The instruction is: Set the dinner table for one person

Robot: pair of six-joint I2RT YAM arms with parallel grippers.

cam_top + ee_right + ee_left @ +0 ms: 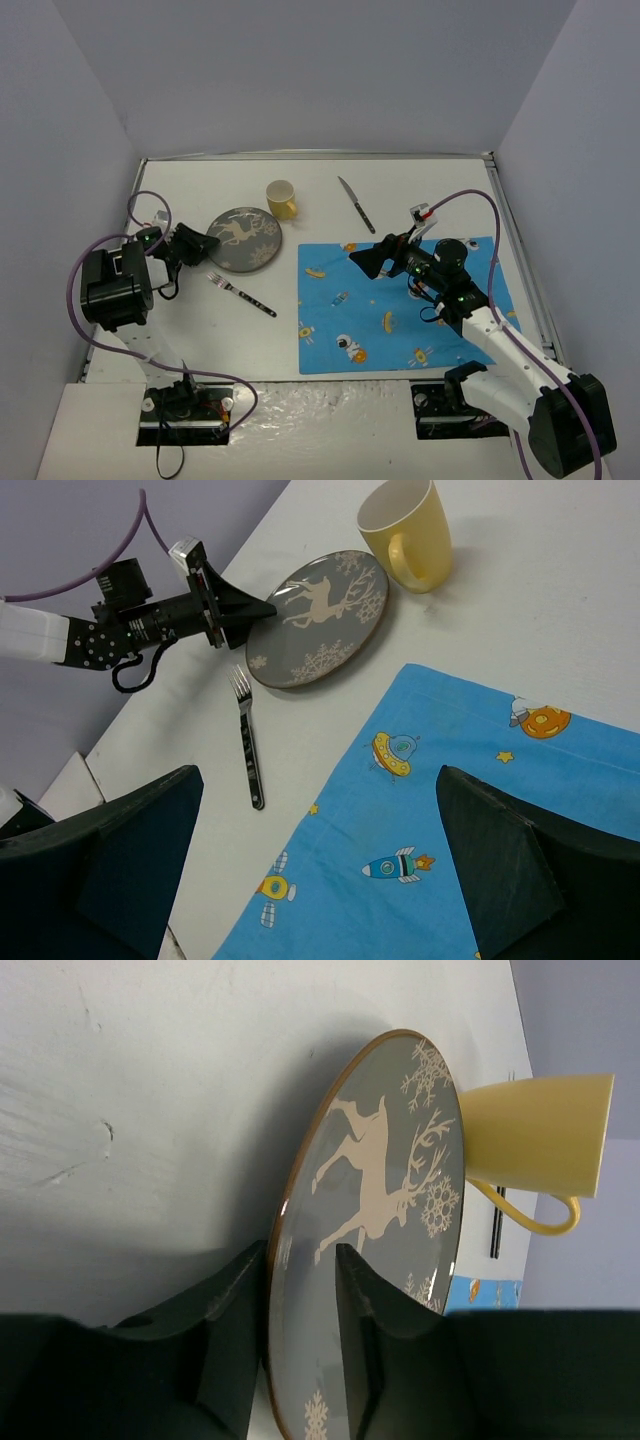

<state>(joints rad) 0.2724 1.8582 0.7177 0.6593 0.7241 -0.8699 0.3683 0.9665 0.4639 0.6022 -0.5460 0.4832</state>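
A grey plate with a white deer [245, 240] lies on the white dinner table [200, 330] left of centre. My left gripper [205, 246] is closing on the plate's left rim, one finger [230, 1300] under the rim and the other on top of the plate [390, 1160]. A yellow mug [281, 199] stands just behind the plate. A fork [243, 296] lies in front of the plate, and a knife [356, 204] lies at the back. My right gripper [365, 258] is open and empty, held above the left part of the blue cartoon-print placemat [410, 305].
White walls close the table on the left, back and right. The arm bases stand at the near edge. In the right wrist view the plate [320, 620], mug [405, 530], fork [247, 745] and placemat [480, 820] show below my right gripper [318, 780].
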